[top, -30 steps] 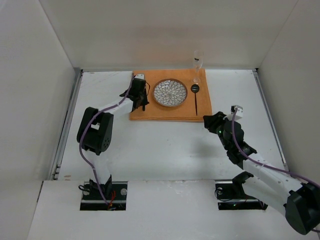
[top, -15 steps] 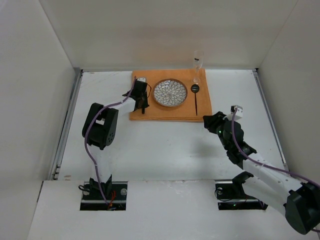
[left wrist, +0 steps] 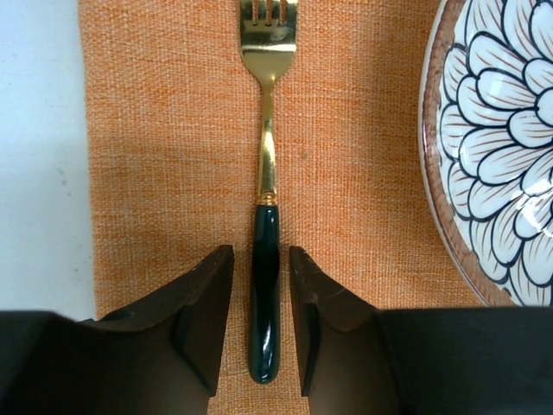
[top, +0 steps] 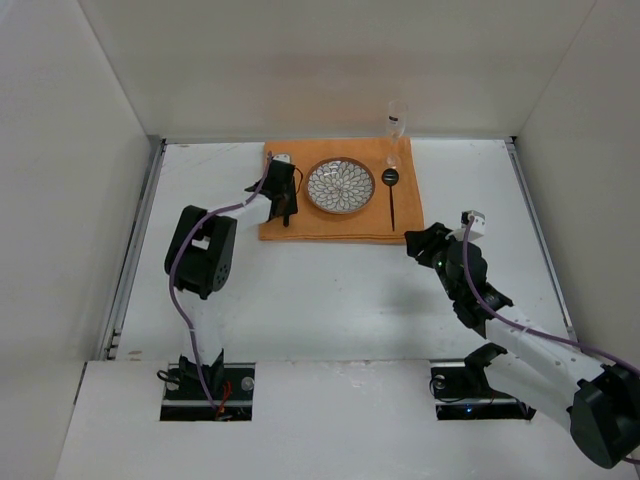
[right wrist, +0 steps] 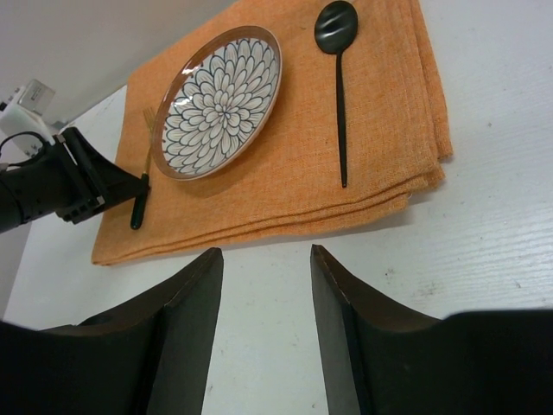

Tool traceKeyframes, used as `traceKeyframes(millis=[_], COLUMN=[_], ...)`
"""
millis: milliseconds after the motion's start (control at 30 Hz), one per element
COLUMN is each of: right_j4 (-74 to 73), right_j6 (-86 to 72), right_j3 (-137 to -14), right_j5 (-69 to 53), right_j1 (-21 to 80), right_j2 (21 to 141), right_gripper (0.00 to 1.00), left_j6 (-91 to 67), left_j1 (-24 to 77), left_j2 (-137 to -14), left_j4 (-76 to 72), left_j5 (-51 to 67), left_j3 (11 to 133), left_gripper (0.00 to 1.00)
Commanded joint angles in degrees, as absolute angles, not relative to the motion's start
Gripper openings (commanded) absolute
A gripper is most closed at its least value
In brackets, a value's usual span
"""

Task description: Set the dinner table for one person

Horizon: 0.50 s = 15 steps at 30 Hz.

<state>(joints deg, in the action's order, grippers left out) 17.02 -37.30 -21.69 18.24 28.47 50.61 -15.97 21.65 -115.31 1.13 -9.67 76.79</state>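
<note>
The left claw (left wrist: 260, 252) hangs low over an orange placemat (left wrist: 164, 156), its two dark fingers (left wrist: 203, 311) set narrowly apart on either side of a fork (left wrist: 266, 164). The fork lies flat on the cloth. Its dark green handle runs up between the fingers with a thin strip of orange showing on each side (no grip, so far as the wrist view shows), and its gold neck and tines point straight ahead of the claw. Just to that claw's right sits a round plate (left wrist: 497, 147) with a blue-and-white petal pattern and a brown rim. To its left the placemat ends and the white counter (left wrist: 39, 130) begins.

The right claw (right wrist: 263, 252) hovers above bare counter on the near side of the placemat, fingers part open with nothing between them. Ahead of it and slightly right, a black spoon (right wrist: 336, 28) lies on the cloth with its handle pointing back toward the claw. The plate is ahead and to the left, with the left claw to its left.

From overhead, a clear glass (top: 396, 122) stands at the placemat's far right corner, beyond the spoon. The counter stretches under both arms, with metal rails along its left and right edges.
</note>
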Motion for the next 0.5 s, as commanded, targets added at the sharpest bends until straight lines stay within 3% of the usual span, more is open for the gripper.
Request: traceKeyframes(millis=[0,233,267,300,467], right_j4=[19.2,19.2,19.2,19.2,18.6], right_j6=[-37.0,-37.0,-37.0,-37.0,-36.2], right_j3=[-22.4,-22.3,-22.3,-22.3,-22.5], right_j5=[19.1,19.1,19.2,19.2,19.9], right_j1=[28.2,28.1,28.1,28.1,28.3], right_j2=[50.5,50.4,50.4,50.4,49.0], right_gripper=[0.52,0.54,0.54,0.54,0.47], left_j6=[-17.0,-18.7,-19.6,-20.3,-24.0], left_j1=[22.0,24.4,24.8,25.3,28.6], left_j2=[-109.7,-101.4,-99.8,-97.8,-85.8], left_j4=[2.2,1.1,0.7,0.1,-5.0], left_j5=[-11.2,-13.7,-14.1,-14.2,-17.6], left_j3=[75.2,71.9,71.0,69.9,60.1], left_gripper=[0.33,0.64,0.73,1.0,1.0])
